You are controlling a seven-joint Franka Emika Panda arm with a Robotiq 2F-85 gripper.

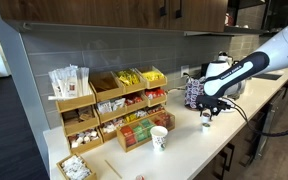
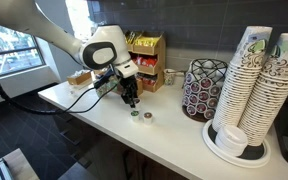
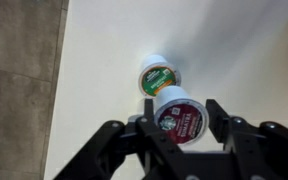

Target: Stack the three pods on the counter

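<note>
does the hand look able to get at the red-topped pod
Yes: the red-topped pod is held between the fingers above the counter, with the green-topped pod and a brown-topped pod close by.

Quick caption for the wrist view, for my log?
Gripper holding the red-topped pod, green-topped pod just beyond on the pale counter.

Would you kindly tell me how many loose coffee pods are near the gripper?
3: a green-topped pod and a brown-topped pod on the counter, a red-topped pod between the jaws.
</note>
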